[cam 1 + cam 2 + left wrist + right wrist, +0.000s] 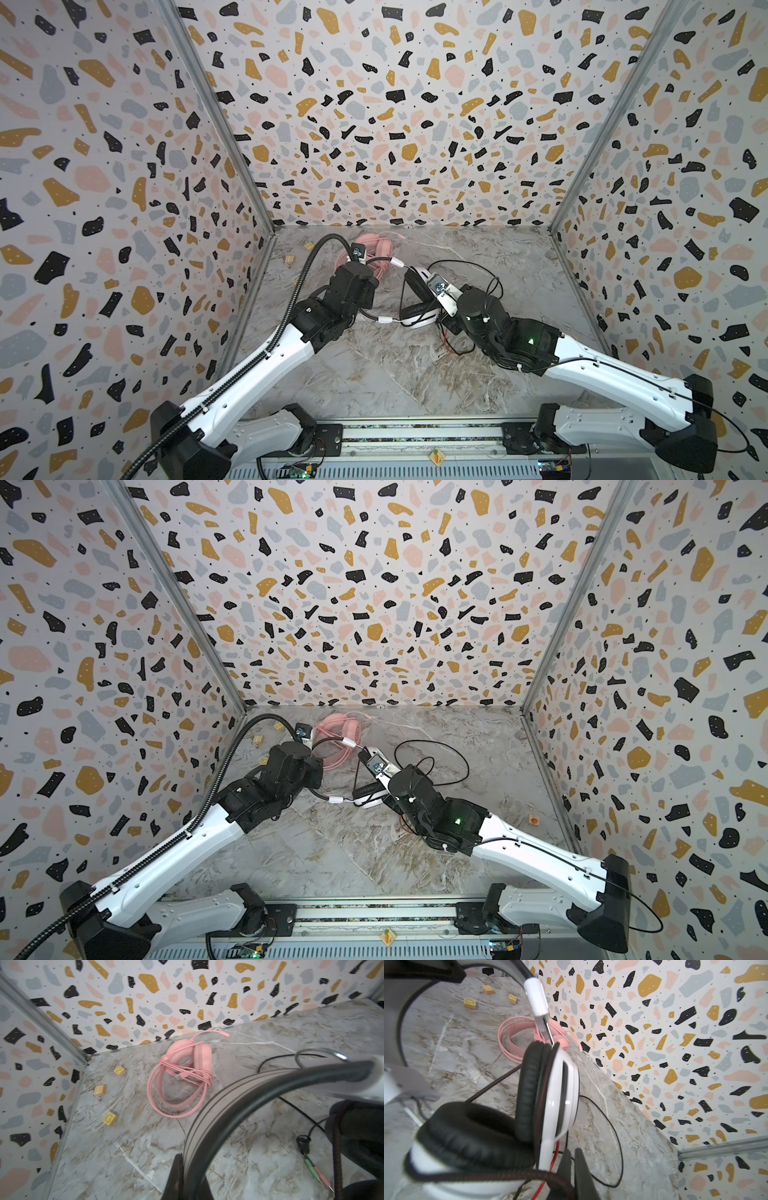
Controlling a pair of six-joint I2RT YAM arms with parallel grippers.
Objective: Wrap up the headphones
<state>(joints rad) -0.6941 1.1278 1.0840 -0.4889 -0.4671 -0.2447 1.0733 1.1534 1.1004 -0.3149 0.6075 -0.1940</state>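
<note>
Your left gripper point(187, 1172) is clamped shut on the black headband point(234, 1097) of the white-and-black headphones point(562, 1088), out mid-bench point(374, 374). In both top views the arm hides that grip. The right wrist view shows your right gripper point(573, 1151) pinched nearly closed on the braided black cord point(519, 1175). The pink headphones point(193, 1059) sit near the back wall. The left wrist view shows the pink cord point(158, 1093) looped round the ear cups.

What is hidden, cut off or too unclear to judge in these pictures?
Left gripper: left wrist view's bottom edge cuts its fingers around the black headband.
Pink headphones: in both top views the left arm's wrist covers part.
Right gripper: right wrist view's bottom edge hides whether it pinches the braided cord.
</note>
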